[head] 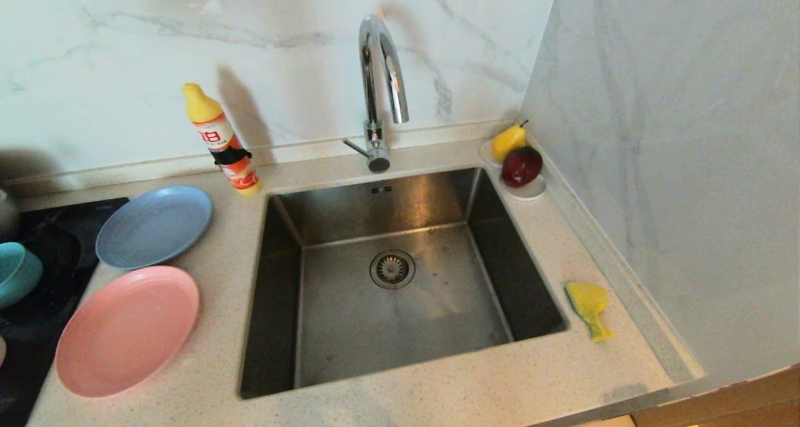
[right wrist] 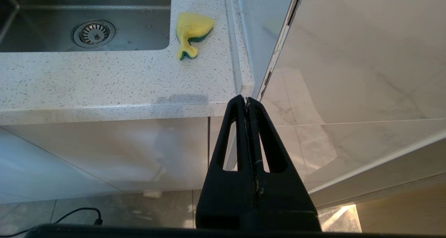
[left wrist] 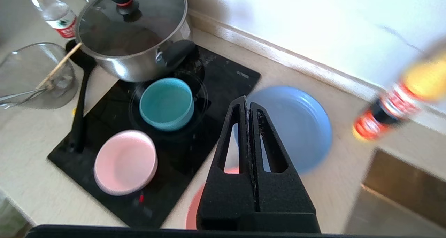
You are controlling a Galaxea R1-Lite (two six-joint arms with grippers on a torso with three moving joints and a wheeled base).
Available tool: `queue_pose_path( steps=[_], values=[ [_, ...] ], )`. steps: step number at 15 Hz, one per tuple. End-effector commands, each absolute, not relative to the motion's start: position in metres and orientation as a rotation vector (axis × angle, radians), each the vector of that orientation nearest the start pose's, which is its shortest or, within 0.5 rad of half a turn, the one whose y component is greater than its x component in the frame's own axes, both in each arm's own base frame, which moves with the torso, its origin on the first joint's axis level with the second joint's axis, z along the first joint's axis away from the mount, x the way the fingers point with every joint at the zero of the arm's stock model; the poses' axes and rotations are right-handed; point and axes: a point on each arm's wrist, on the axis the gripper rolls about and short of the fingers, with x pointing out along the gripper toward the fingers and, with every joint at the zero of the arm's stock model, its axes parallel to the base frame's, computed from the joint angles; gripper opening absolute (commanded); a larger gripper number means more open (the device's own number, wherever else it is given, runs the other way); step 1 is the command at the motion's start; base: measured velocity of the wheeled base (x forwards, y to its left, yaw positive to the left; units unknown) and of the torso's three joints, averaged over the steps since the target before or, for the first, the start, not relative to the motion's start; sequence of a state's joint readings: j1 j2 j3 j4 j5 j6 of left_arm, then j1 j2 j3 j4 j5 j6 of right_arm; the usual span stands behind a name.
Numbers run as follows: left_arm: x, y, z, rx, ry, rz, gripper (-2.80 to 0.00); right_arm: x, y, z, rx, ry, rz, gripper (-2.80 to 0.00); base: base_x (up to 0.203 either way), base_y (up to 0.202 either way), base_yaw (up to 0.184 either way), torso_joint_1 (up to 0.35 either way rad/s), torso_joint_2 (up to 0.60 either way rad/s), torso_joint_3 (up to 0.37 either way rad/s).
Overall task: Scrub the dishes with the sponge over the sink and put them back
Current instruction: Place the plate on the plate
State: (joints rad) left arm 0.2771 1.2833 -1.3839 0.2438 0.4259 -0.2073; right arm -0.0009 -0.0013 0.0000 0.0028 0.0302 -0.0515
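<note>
The big steel sink sat in the middle of the speckled counter, with its round drain at the bottom and the tall shiny tap curving over the back edge. The yellow sponge with its green side lay flat on the counter just to the right of the sink, near the wall, and nothing was touching it. To the left of the sink lay the grey-blue plate and, closer to the robot, the salmon-pink plate; the two were side by side. Farther left, the teal bowl and the pale pink bowl sat on a black stove top, next to a steel pot with a glass lid. A yellow soap bottle stood behind the blue plate. In the back right corner a small white saucer held a yellow pear and a dark red apple. The left gripper hung high in the air, pointing toward the blue plate, its two black fingers pressed together and holding nothing. The right gripper was in the air in front of the counter's edge, higher than the counter top, and its fingers were also pressed together with nothing between them.
</note>
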Motion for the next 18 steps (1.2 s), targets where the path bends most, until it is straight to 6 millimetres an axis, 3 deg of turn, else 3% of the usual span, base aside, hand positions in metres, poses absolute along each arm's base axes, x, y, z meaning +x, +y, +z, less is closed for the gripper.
queue_pose_path(
  steps=[1,6,9,15,18],
  values=[
    [0.215,0.104,0.353,-0.216,0.163,0.724,-2.80,-0.023,0.001,0.075,-0.052,0.001,0.030,-2.80,0.000,0.000,0.000,0.000,0.00,0.000],
    [0.229,0.172,0.319,-0.314,0.277,0.666,-2.80,-0.023,0.001,0.075,-0.052,0.001,0.029,-2.80,0.000,0.000,0.000,0.000,0.00,0.000],
    [0.230,0.200,0.299,-0.368,0.335,0.634,-2.80,-0.023,0.001,0.075,-0.052,0.001,0.029,-2.80,0.000,0.000,0.000,0.000,0.00,0.000],
    [0.242,0.239,0.258,-0.404,0.447,0.679,-2.80,-0.023,0.001,0.075,-0.052,0.001,0.029,-2.80,0.000,0.000,0.000,0.000,0.00,0.000],
    [0.251,0.252,0.242,-0.420,0.476,0.611,-2.80,-0.023,0.001,0.075,-0.052,-0.001,0.029,-2.80,0.000,0.000,0.000,0.000,0.00,0.000]
  ],
)
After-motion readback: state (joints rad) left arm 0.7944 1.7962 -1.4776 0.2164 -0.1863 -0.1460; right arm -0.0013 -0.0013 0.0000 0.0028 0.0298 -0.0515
